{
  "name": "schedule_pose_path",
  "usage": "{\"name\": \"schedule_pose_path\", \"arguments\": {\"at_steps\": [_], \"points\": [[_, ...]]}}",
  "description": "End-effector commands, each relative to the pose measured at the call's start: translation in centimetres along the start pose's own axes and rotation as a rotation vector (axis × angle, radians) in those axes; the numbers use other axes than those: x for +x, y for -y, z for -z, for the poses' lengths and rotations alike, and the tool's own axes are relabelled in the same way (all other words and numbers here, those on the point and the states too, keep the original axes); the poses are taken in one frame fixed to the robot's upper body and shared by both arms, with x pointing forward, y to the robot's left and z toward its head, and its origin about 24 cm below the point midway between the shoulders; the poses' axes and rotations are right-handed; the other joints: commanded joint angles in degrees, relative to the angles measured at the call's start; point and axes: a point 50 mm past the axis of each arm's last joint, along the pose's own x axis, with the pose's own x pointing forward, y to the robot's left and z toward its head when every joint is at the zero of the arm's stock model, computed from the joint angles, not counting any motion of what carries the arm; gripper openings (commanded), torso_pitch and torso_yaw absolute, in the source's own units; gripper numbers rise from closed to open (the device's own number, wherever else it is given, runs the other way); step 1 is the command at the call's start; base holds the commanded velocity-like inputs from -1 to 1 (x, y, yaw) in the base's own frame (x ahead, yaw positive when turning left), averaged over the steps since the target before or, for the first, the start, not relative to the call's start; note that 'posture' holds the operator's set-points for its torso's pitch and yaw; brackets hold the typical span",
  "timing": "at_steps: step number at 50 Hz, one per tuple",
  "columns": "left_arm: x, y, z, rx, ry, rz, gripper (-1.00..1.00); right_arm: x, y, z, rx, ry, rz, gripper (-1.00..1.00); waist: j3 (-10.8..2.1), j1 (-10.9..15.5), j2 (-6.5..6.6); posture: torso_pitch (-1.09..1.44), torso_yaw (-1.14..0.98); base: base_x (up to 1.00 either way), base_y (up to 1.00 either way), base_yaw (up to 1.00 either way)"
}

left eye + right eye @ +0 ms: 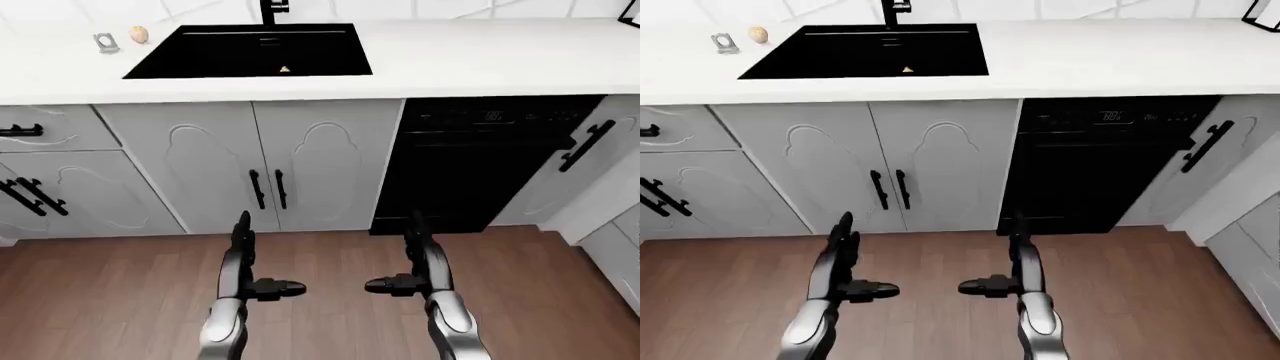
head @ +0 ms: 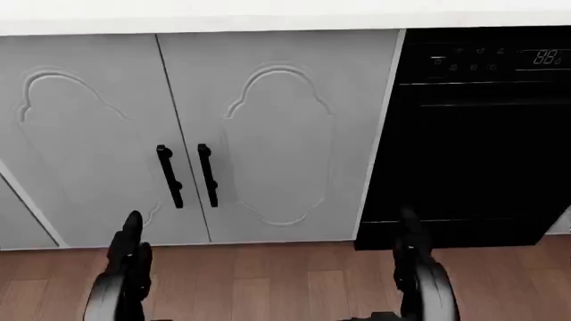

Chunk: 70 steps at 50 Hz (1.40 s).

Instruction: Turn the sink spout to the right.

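We stand off from white worktop [image 1: 480,60], both arms low over wood floor [image 1: 330,262]; left hand [image 1: 250,262] and right hand [image 1: 415,262] with fingers spread, holding nothing, since nothing within reach. Sink [image 1: 250,52] at top left; spout base [image 1: 272,9] above it, cropped, direction not clear. We judge approach comes first

sink [image 1: 250,51] set in counter [image 1: 480,56], top centre | spout [image 1: 272,9] above it | dishwasher [image 1: 480,161] right of cabinet doors [image 1: 255,165] | my hands low, over floor [image 1: 330,292]
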Motion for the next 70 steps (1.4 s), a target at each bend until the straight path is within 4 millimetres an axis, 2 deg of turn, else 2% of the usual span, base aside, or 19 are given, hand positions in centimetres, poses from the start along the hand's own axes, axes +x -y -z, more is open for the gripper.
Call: {"name": "schedule_pose_path", "arguments": {"at_steps": [1, 3, 4, 5, 7, 17, 18, 20, 23, 26, 34, 36, 37, 45, 48, 54, 57, 62, 70], "points": [[0.3, 0.1, -3.5, -0.010, 0.169, 0.009, 1.00, 0.2, -0.1, -3.6, 0.004, 0.168, -0.007, 1.00, -0.05, -0.12, -0.45, 0.00, 0.00, 0.00, 0.00, 0.00], [0.4, 0.1, -3.3, -0.005, 0.170, 0.013, 1.00, 0.4, -0.1, -3.3, 0.000, 0.166, -0.006, 1.00, -3.57, 0.46, -0.05, 0.00, 0.00, 0.00, 0.00, 0.00], [0.4, 0.1, -3.3, -0.004, 0.170, 0.013, 1.00, 0.3, -0.2, -3.4, -0.008, 0.170, -0.007, 1.00, -2.89, 0.44, -0.07, 0.00, 0.00, 0.00, 0.00, 0.00], [0.3, 0.1, -3.4, -0.002, 0.170, 0.014, 1.00, 0.3, -0.2, -3.5, -0.011, 0.170, -0.007, 1.00, -0.91, 0.40, -0.36, 0.00, 0.00, 0.00, 0.00, 0.00], [0.2, 0.1, -3.4, 0.001, 0.171, 0.015, 1.00, 0.2, -0.2, -3.5, -0.013, 0.172, -0.006, 1.00, -4.03, 0.45, -0.40, 0.00, 0.00, 0.00, 0.00, 0.00], [0.4, 0.3, -3.5, 0.008, 0.173, 0.021, 1.00, 0.3, -0.1, -3.8, -0.027, 0.187, 0.011, 1.00, -4.70, 0.47, -0.26, 0.00, 0.00, 0.00, 0.00, 0.00], [0.7, 0.4, -3.2, -0.010, 0.146, 0.042, 1.00, 0.2, -0.1, -4.0, -0.071, 0.199, 0.017, 1.00, -4.83, 0.49, -0.24, 0.00, 0.00, 0.00, 0.00, 0.00], [0.0, 0.6, -5.1, 0.057, 0.185, 0.044, 1.00, 0.1, -0.3, -4.8, -0.035, 0.203, 0.005, 1.00, -5.06, 0.52, -0.20, 0.00, 0.00, 0.00, 0.00, 0.00], [-0.5, 0.3, -8.3, 0.015, 0.216, 0.042, 1.00, -0.3, -0.2, -6.9, -0.012, 0.227, 0.014, 1.00, -5.29, 0.37, -0.19, 0.00, 0.00, 0.00, 0.00, 0.00], [-1.9, 0.0, -13.6, 0.015, 0.282, 0.035, 1.00, -1.1, -0.2, -11.4, -0.006, 0.279, 0.021, 1.00, -5.44, 0.44, -0.20, 0.00, 0.00, 0.00, 0.00, 0.00], [-3.4, -0.9, -20.2, 0.018, 0.348, -0.001, 1.00, -3.3, 0.1, -19.6, 0.007, 0.393, 0.025, 1.00, -5.21, 0.58, 0.08, 0.00, 0.00, 0.00, 0.00, 0.00], [-3.2, -1.0, -21.7, 0.015, 0.364, -0.012, 1.00, -3.5, -0.2, -21.4, 0.002, 0.416, 0.021, 1.00, -4.88, 0.58, 0.05, 0.00, 0.00, 0.00, 0.00, 0.00], [-3.3, -1.0, -22.7, -0.055, 0.362, 0.012, 1.00, -3.5, -0.3, -22.6, -0.011, 0.435, 0.017, 1.00, -4.70, 0.59, 0.04, 0.00, 0.00, 0.00, 0.00, 0.00], [-2.9, -1.6, -28.4, -0.005, 0.420, -0.020, 1.00, -2.8, -0.1, -30.1, -0.039, 0.483, 0.030, 1.00, -3.16, 0.44, 0.17, 0.00, 0.00, 0.00, 0.00, 0.00], [-3.0, -1.4, -30.3, -0.006, 0.441, -0.019, 1.00, -2.6, -0.2, -31.1, -0.039, 0.477, 0.029, 1.00, -2.56, 0.47, 0.22, 0.00, 0.00, 0.00, 0.00, 0.00], [-2.1, -1.3, -33.3, 0.006, 0.460, -0.020, 1.00, -1.9, -0.1, -34.0, -0.046, 0.478, 0.040, 1.00, -2.23, 0.58, 0.19, 0.00, 0.00, 0.00, 0.00, 0.00], [-2.4, -1.4, -35.2, 0.012, 0.478, -0.019, 1.00, -1.9, -0.3, -35.5, -0.052, 0.477, 0.036, 1.00, -2.12, 0.55, 0.33, 0.00, 0.00, 0.00, 0.00, 0.00], [-2.6, -1.8, -37.2, 0.007, 0.495, -0.020, 1.00, -2.1, -0.2, -36.6, -0.051, 0.480, 0.043, 1.00, -1.71, 0.50, 0.35, 0.00, 0.00, 0.00, 0.00, 0.00], [-3.0, -2.1, -38.1, 0.005, 0.506, -0.016, 1.00, -2.4, 0.4, -37.1, -0.033, 0.486, 0.053, 1.00, -1.64, 0.55, 0.39, 0.00, 0.00, 0.00, 0.00, 0.00]]}}
